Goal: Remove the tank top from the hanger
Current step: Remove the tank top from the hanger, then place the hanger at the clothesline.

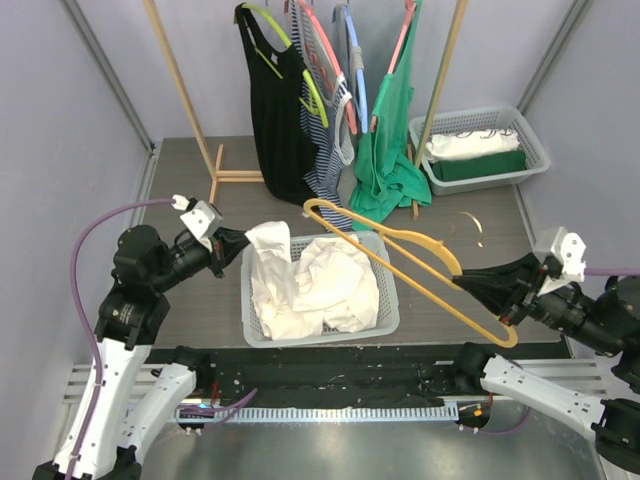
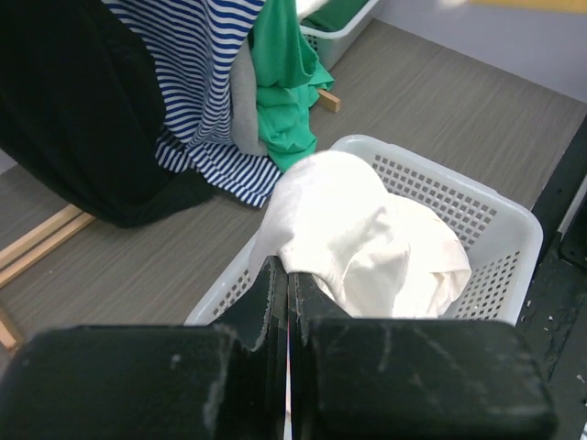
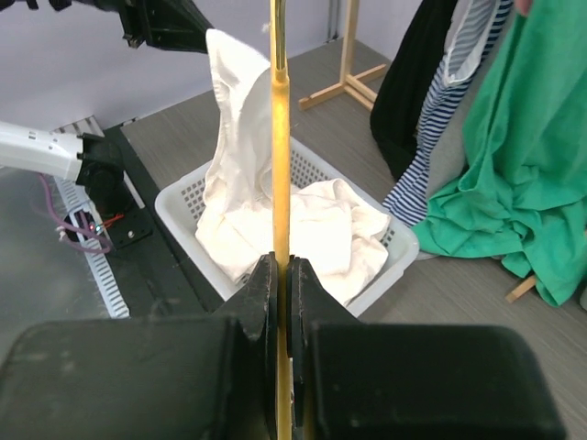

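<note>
The white tank top (image 1: 300, 285) lies bunched in a white mesh basket (image 1: 390, 320). One corner is drawn up into a peak at the basket's left rim. My left gripper (image 1: 238, 243) is shut on that corner. In the left wrist view its fingertips (image 2: 288, 270) pinch the edge of the tank top (image 2: 358, 238). The yellow hanger (image 1: 400, 250) slants over the basket, its bars bare in the top view. My right gripper (image 1: 470, 283) is shut on one of its shoulder arms. In the right wrist view the hanger (image 3: 280, 137) runs straight up from the right gripper (image 3: 283, 266).
A wooden rack (image 1: 185, 85) at the back carries black (image 1: 275, 110), striped (image 1: 325, 150) and green (image 1: 385, 150) garments on coloured hangers. A second basket (image 1: 535, 160) with folded white and green clothes stands back right. Grey walls close in both sides.
</note>
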Motion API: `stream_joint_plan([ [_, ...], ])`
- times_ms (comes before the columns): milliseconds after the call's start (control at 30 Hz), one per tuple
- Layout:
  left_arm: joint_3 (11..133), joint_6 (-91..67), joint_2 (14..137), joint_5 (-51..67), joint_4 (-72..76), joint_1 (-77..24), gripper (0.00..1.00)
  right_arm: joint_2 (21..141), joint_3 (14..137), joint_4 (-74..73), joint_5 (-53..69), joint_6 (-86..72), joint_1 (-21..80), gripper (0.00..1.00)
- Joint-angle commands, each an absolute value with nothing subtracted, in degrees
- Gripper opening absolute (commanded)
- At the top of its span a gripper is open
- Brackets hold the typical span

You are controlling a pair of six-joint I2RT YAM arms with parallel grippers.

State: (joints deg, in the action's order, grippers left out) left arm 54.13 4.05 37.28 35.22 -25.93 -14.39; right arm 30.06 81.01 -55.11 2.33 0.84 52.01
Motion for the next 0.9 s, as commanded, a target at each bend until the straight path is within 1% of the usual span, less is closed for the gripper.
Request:
stream_joint_plan([
  [0,53.7,1.06,37.0,32.34,-21.62,-13.8,0.0,29.0,84.81,-55.37,-2.81,0.09,52.03,0.01],
  [100,53.53,0.36,37.09,37.69,-21.62,-13.89,0.0,28.83,85.52,-55.37,-3.86,0.09,52.21,0.01],
  [267,54.93,-5.0,39.72,52.34,-21.27,-15.55,0.0,28.83,84.2,-51.52,-6.15,0.09,52.65,0.01],
  [367,56.77,-7.56,41.39,55.71,-21.01,-17.84,0.0,29.18,82.36,-47.92,-8.61,0.35,52.91,0.01],
  [433,57.39,-7.91,42.44,55.37,-21.18,-19.77,0.01,29.97,81.39,-46.24,-9.66,0.35,52.91,0.01],
  [467,57.22,-7.82,42.97,54.85,-21.62,-20.38,0.08,30.32,81.04,-44.66,-9.75,0.44,52.91,0.01],
  [500,56.61,-7.47,44.11,53.36,-22.06,-21.09,0.55,31.11,80.51,-43.95,-9.84,0.44,52.91,0.01],
  [533,56.17,-5.12,44.64,52.65,-22.84,-22.22,0.85,31.64,80.33,-43.34,-9.93,0.35,52.91,0.01],
  [567,55.73,-3.27,45.17,51.34,-24.85,-22.85,0.99,32.08,80.16,-42.2,-9.93,0.26,52.91,0.01],
  [633,55.11,-0.28,46.4,43.89,-27.84,-24.16,1.0,33.48,79.63,-41.4,-9.15,0.09,53.0,0.01],
  [700,56.24,8.85,47.46,37.75,-35.39,-24.61,1.0,34.45,79.63,-40.26,-8.35,0.09,52.91,0.01],
  [767,57.65,14.55,49.13,33.77,-40.49,-24.7,1.0,35.68,79.8,-39.99,-8.09,0.09,53.08,0.01],
  [800,59.74,16.07,49.65,31.75,-45.91,-24.78,1.0,36.21,80.24,-39.82,-7.91,0.09,52.91,0.01],
  [867,63.17,18.36,50.36,27.52,-50.34,-24.7,1.0,37.96,80.68,-39.9,-6.43,0.09,52.91,0.01],
])
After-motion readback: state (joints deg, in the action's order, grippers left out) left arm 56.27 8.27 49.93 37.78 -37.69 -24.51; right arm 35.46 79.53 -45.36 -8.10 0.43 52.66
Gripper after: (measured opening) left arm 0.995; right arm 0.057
